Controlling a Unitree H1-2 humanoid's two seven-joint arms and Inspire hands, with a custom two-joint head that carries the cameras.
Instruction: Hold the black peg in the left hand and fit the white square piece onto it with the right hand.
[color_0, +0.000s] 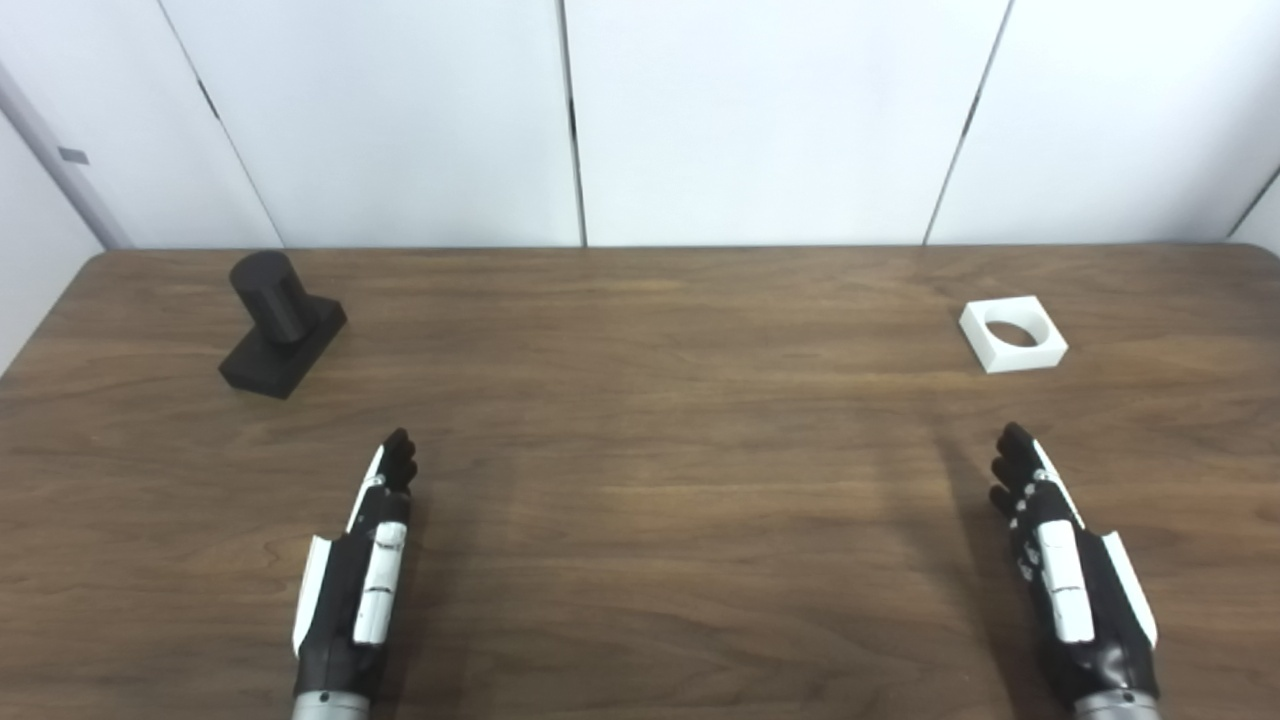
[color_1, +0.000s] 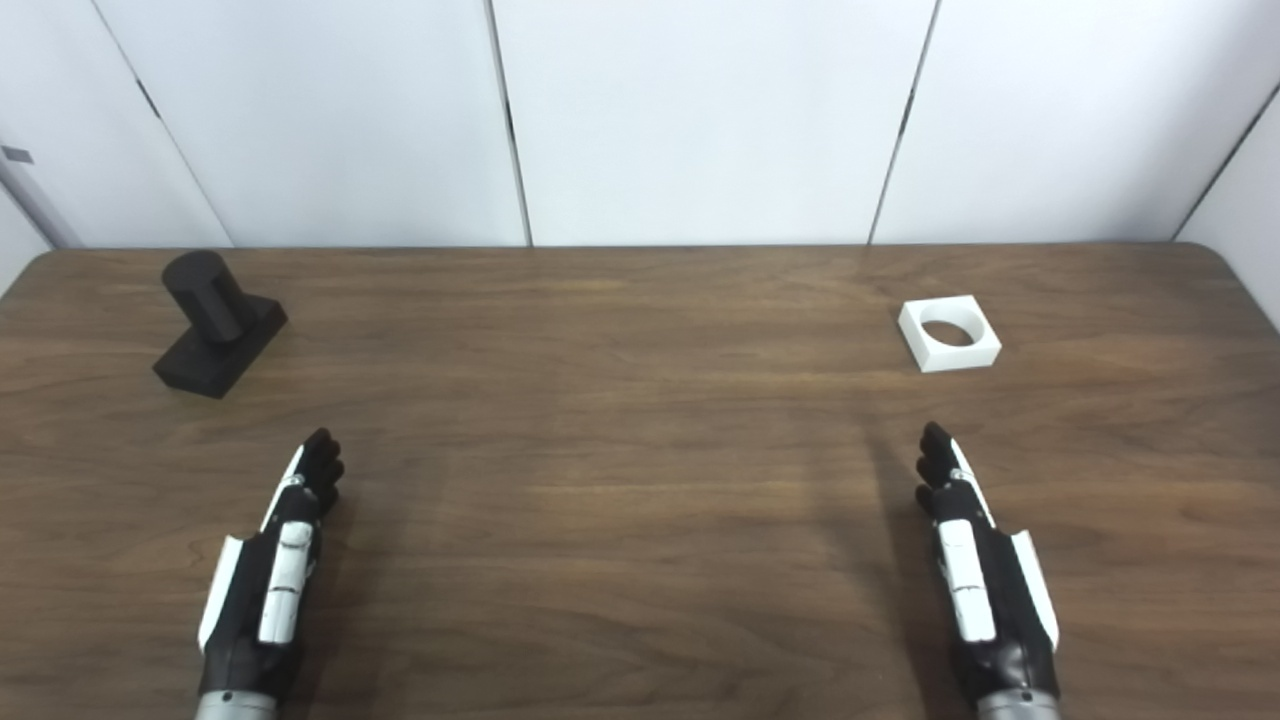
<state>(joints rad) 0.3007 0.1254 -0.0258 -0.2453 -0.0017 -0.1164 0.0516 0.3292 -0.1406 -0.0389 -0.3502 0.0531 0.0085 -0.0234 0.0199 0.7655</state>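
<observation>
A black peg (color_0: 279, 320), a round post on an oblong base, stands on the wooden table (color_0: 640, 480) at the far left. A white square piece (color_0: 1013, 334) with a round hole lies flat at the far right. My left hand (color_0: 362, 570) is open and empty, fingers straight, held near the table's front, well short of the peg. My right hand (color_0: 1065, 565) is open and empty too, fingers straight, in front of the white piece and apart from it.
White wall panels (color_0: 570, 120) stand right behind the table's far edge. The table's rounded left and right corners show at the back.
</observation>
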